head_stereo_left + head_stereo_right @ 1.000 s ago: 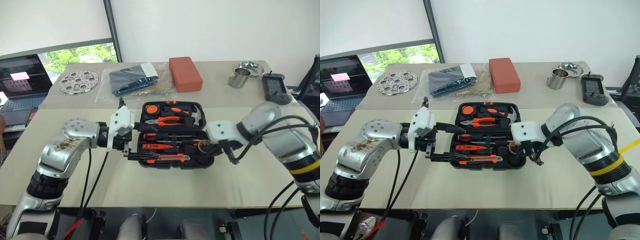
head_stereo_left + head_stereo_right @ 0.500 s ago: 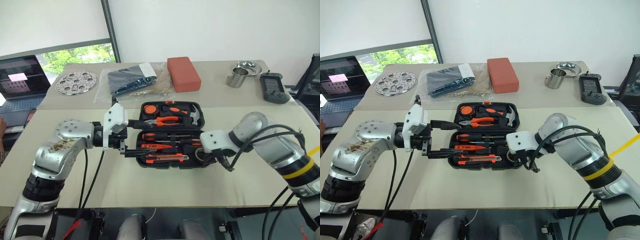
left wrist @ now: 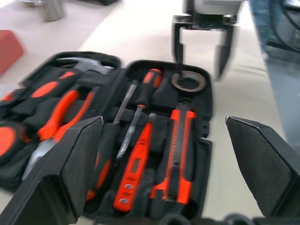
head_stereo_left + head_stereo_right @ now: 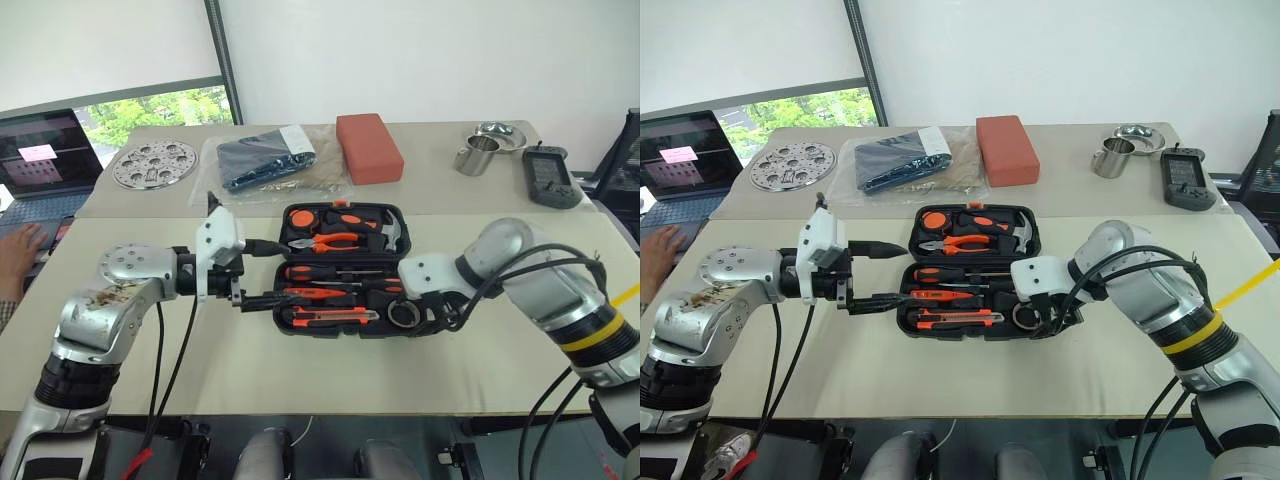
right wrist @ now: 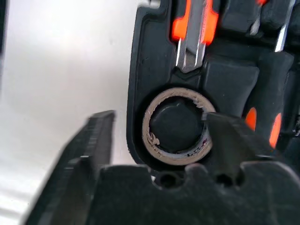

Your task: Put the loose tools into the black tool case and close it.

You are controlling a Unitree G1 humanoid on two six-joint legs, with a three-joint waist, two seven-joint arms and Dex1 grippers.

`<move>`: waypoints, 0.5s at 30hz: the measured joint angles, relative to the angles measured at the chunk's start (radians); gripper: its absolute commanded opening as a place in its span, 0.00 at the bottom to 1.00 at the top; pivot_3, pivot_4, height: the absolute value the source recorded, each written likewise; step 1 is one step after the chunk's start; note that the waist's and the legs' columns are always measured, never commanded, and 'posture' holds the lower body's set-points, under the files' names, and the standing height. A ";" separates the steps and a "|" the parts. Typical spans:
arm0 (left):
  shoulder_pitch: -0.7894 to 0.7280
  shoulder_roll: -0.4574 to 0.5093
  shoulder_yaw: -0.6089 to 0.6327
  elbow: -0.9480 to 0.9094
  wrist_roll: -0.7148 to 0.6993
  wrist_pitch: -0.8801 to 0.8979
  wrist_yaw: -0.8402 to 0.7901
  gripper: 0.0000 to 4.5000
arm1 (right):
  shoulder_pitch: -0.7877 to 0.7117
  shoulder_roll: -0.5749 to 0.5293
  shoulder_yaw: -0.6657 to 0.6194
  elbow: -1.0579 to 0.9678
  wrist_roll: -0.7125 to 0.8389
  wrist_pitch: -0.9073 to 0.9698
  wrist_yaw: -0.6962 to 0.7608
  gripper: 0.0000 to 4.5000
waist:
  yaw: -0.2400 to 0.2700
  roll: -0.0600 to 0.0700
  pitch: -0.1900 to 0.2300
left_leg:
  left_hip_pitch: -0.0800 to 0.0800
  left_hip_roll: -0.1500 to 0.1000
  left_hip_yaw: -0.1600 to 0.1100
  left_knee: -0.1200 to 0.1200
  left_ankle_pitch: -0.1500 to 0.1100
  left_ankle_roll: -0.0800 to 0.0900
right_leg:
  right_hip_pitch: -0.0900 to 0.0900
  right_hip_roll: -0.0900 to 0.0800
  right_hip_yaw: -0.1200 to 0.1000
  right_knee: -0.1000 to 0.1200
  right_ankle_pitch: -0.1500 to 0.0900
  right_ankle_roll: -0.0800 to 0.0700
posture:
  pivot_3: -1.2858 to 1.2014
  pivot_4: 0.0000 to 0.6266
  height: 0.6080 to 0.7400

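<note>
Beige table (image 4: 300, 380) carries the open black tool case (image 4: 345, 270); tape roll (image 5: 177, 125) seated at its four o'clock corner under the spread right gripper (image 3: 201, 47); left gripper (image 4: 262, 272) gapes empty at nine o'clock.

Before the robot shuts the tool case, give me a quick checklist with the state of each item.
1. Tape roll seated in its round recess: ok.
2. Right gripper open and off the roll: ok.
3. Utility knife and screwdrivers lying inside the black tool case: ok.
4. Left gripper open, holding nothing: ok.
5. Both grippers outside the lid's path: not ok, each hovers at the case's edge.
6. Every tool pressed flush: cannot tell.
</note>
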 measured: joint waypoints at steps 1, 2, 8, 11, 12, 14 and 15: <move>-0.002 -0.013 0.009 0.024 0.001 0.002 0.027 1.00 | -0.017 0.002 -0.026 0.001 0.016 0.023 -0.005 0.99 | 0.000 0.000 0.000 | 0.000 0.000 0.000 0.000 0.000 0.000 | 0.000 0.000 0.000 0.000 0.000 0.000 | 0.52 0.24 1.00; -0.004 -0.026 0.015 0.045 0.002 0.004 0.054 1.00 | -0.035 0.009 -0.049 0.014 0.032 0.042 -0.019 0.99 | -0.002 0.000 0.000 | 0.001 0.001 0.000 0.000 0.000 0.000 | 0.000 0.000 0.000 0.000 0.000 0.000 | 0.52 0.24 1.00; -0.100 -0.137 0.053 0.293 0.021 0.056 0.236 1.00 | -0.148 0.167 -0.217 0.417 0.058 0.109 -0.278 0.99 | 0.000 -0.003 0.000 | 0.001 0.000 0.000 0.000 0.001 -0.001 | 0.000 0.000 0.000 0.001 0.001 -0.002 | 0.52 0.24 1.00; -0.178 -0.155 0.038 0.476 0.074 0.062 0.279 1.00 | -0.187 0.233 -0.248 0.638 0.057 0.154 -0.380 0.99 | 0.001 -0.003 0.001 | 0.000 -0.002 0.002 0.000 0.004 -0.006 | -0.001 0.000 0.000 0.001 0.001 -0.002 | 0.52 0.24 1.00; -0.203 -0.162 0.036 0.515 0.086 0.065 0.292 1.00 | -0.200 0.247 -0.254 0.673 0.056 0.164 -0.403 0.99 | 0.000 -0.003 0.001 | -0.001 -0.002 0.002 -0.001 0.004 -0.006 | -0.003 0.000 0.000 0.001 0.001 -0.002 | 0.52 0.24 1.00; -0.312 -0.196 0.038 0.697 0.113 0.074 0.334 1.00 | -0.263 0.293 -0.286 0.822 0.056 0.177 -0.488 0.99 | 0.000 -0.004 0.001 | -0.002 -0.002 0.002 -0.001 0.007 -0.010 | -0.005 0.000 0.000 0.003 0.001 -0.002 | 0.52 0.24 1.00; -0.345 -0.205 0.041 0.749 0.121 0.074 0.350 1.00 | -0.284 0.307 -0.302 0.859 0.060 0.180 -0.509 0.99 | -0.001 -0.004 0.001 | -0.002 -0.002 0.002 -0.002 0.007 -0.011 | -0.006 0.000 0.000 0.003 0.001 -0.002 | 0.52 0.24 1.00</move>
